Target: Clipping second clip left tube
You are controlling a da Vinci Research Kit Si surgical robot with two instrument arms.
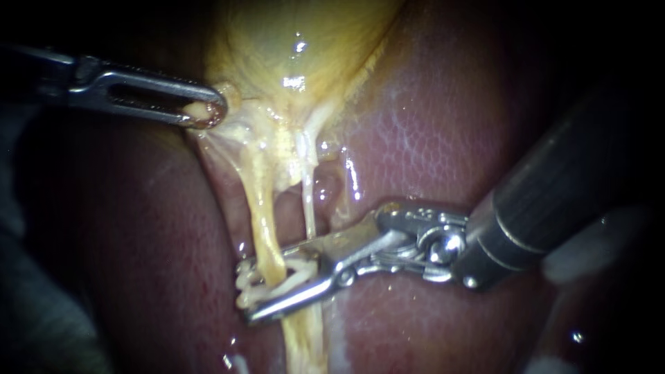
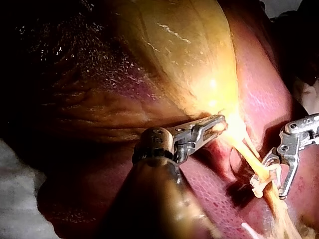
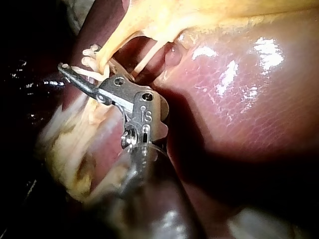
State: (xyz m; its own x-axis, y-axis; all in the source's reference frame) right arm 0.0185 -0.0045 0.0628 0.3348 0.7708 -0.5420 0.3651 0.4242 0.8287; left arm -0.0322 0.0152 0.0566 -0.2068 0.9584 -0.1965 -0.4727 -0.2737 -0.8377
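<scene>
Two pale tubes run down from the yellow gallbladder (image 1: 291, 41) over the liver (image 1: 429, 138): a thick left tube (image 1: 262, 208) and a thin right tube (image 1: 309, 208). My right instrument (image 1: 264, 284) comes in from the right. Its jaws stand open astride the left tube, with a white clip (image 1: 244, 280) on the tube between them. My left instrument (image 1: 208, 112) has its slotted jaws shut on tissue at the gallbladder's neck and holds it to the left. The left wrist view shows the same grip (image 2: 217, 124), with the clip (image 2: 259, 183) at the other jaws. The right wrist view shows the clip (image 3: 89, 56) at the jaw tip.
Dark red liver (image 3: 239, 79) lies on both sides of the tubes, wet and shiny. The left tube frays into loose yellow tissue (image 1: 305, 346) below the clip. The right instrument's dark shaft (image 1: 554, 194) crosses the right side of the endoscope view.
</scene>
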